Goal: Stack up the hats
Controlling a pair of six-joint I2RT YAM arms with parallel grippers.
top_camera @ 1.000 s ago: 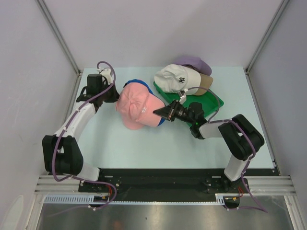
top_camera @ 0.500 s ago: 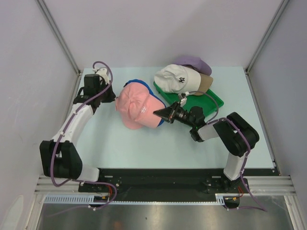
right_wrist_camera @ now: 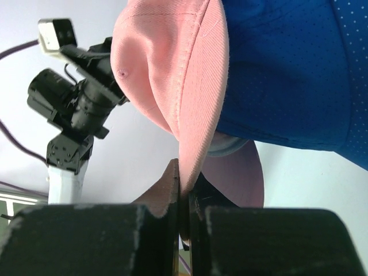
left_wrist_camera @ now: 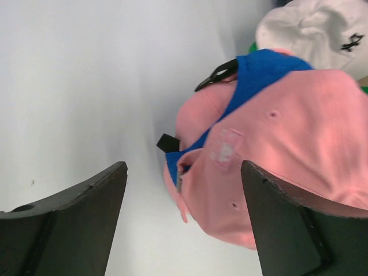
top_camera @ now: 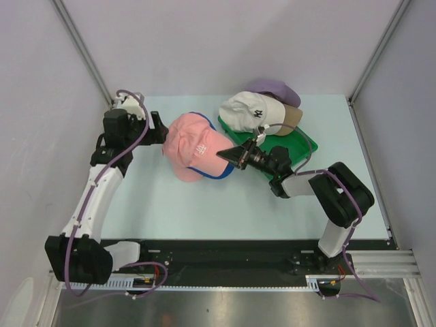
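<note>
A pink hat point(top_camera: 194, 146) lies over a royal blue hat point(top_camera: 219, 173) at mid-table; only the blue rim shows. My right gripper point(top_camera: 223, 155) is shut on the pink hat's brim point(right_wrist_camera: 198, 115), with the blue hat point(right_wrist_camera: 287, 75) just beside it. My left gripper point(top_camera: 158, 129) stands open just left of the pink hat's back, holding nothing; its wrist view shows the pink hat point(left_wrist_camera: 287, 132) and blue hat point(left_wrist_camera: 264, 75) beyond the spread fingers point(left_wrist_camera: 86, 201). A white hat point(top_camera: 248, 112), a tan hat point(top_camera: 291, 117) and a lavender hat point(top_camera: 276, 88) are stacked at the back.
A green tray point(top_camera: 303, 144) lies under the back pile, right of the pink hat, with the right arm point(top_camera: 340, 194) reaching across its front edge. Grey walls close in the table on the left, back and right.
My left gripper has opened and drawn back to the left, away from the pink hat. The pink hat has shifted slightly towards the back. The right gripper keeps its hold on the brim.
</note>
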